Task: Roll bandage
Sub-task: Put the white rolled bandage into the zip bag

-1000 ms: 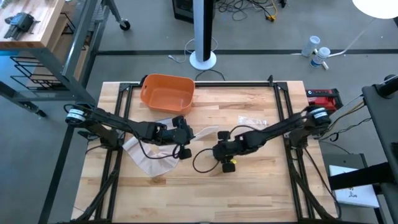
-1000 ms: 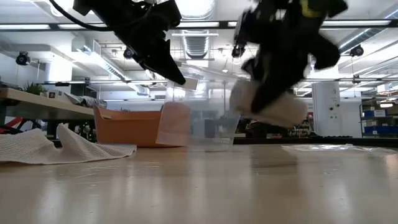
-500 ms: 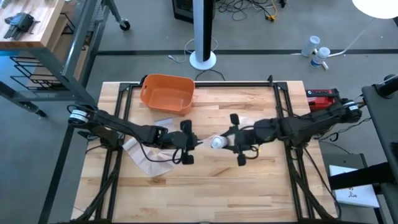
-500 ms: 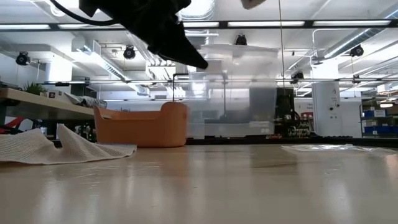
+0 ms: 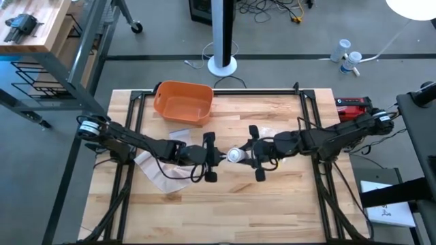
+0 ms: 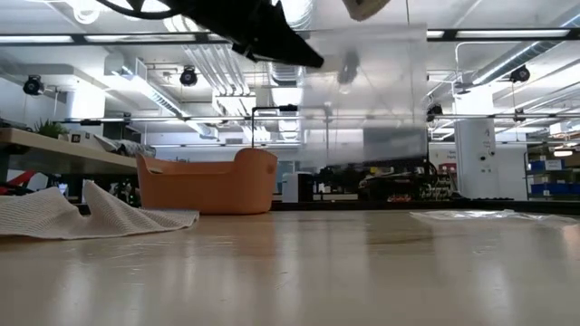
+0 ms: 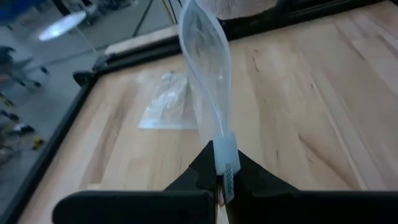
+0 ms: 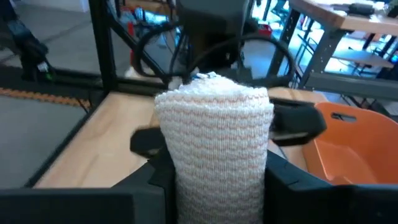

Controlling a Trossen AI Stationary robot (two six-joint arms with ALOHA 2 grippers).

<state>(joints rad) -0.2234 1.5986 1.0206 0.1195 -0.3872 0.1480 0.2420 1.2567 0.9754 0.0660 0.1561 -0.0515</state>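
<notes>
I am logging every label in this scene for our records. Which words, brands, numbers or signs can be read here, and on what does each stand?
None can be read.
Clear plastic wrapper pinched in the left hand: no print visible.
Cream knitted bandage roll in the right hand: no label.
Orange plastic bin: no marking.
Red device beside the wooden table: too small to read.

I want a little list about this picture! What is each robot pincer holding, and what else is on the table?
left pincer: shut on the end of a clear plastic wrapper, near the table's middle
right pincer: shut on the bandage roll, facing the left pincer
bandage roll: white, knitted, lifted off the table
orange tub: far side of the table
loose bandage cloth: lying flat on the left side
small clear packet: flat on the wood
</notes>
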